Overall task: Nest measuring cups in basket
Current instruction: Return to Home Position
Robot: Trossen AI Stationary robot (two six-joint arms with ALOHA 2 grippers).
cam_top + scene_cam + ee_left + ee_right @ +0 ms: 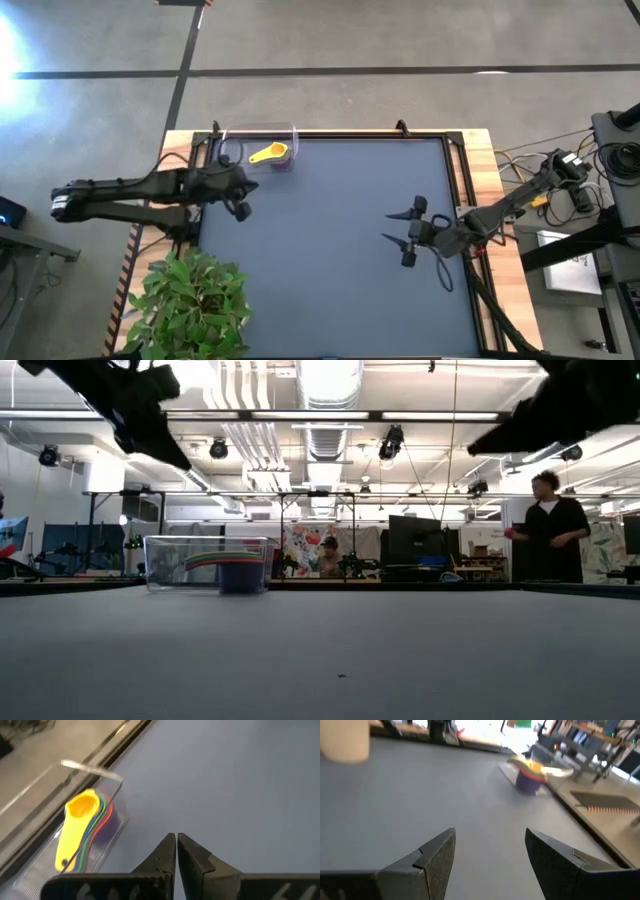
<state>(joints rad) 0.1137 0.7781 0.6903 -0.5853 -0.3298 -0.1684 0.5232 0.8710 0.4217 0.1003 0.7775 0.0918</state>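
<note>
Presently, the task's work looks complete. Seen from above the table, the clear basket [170,565] stands at the 11 o'clock corner, close against the far edge. The stack of nested measuring cups [530,776] sits inside it, toward its 3 o'clock end. The yellow measuring cup [80,809] lies uppermost, with the rims of the other colours fanned beneath it and a purple cup at the bottom. I judge that this corner placement leaves the middle of the work surface free.

The left gripper [176,840] hovers at 9 o'clock, near the basket but apart from it. Its fingers are drawn together with only a sliver between them, and they hold nothing. The right gripper [490,835] hangs at 3 o'clock, well apart from the basket, with its fingers spread wide and empty. Both postures suit arms that are pulling clear of the load.

The table mat [340,280] is plain blue-grey and framed by a wooden border [482,150]. A potted plant [190,300] overhangs the 7 o'clock corner. Beyond the table is a workshop with ceiling ducts and lamps. A person in dark clothing [548,530] stands there.
</note>
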